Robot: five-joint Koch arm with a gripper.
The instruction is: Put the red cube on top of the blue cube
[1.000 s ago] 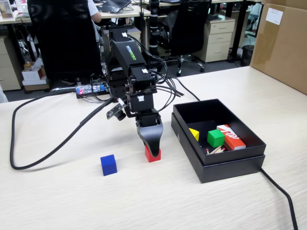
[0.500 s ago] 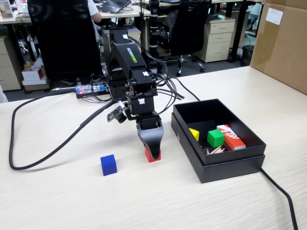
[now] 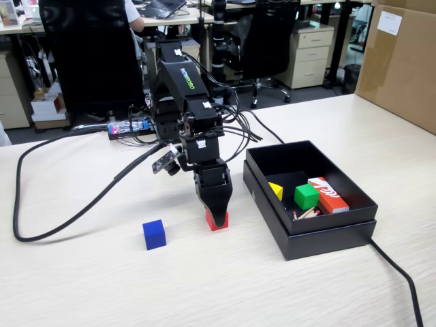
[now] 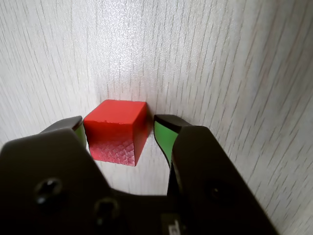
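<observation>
In the fixed view the gripper [image 3: 216, 216] covers the upper part of the red cube [image 3: 219, 222]; whether its jaws touch the cube cannot be told there; the small sticks [image 3: 306, 213] in the black box [image 3: 327, 236] are too small to identify; in the wrist view the gripper's [image 4: 120, 129] body is cut off by the lower edge.

Pale wood-grain table [image 3: 354, 129] with the objects resting directly on it — a red cube [image 3: 217, 220] near centre, a blue cube [image 3: 154, 234] apart to its left in the fixed view, and an open black box [image 3: 320, 235] to its right. A black cable [image 3: 61, 225] loops over the left side; another [image 3: 402, 279] trails from the box. The arm's base [image 3: 170, 119] stands at the rear.
</observation>
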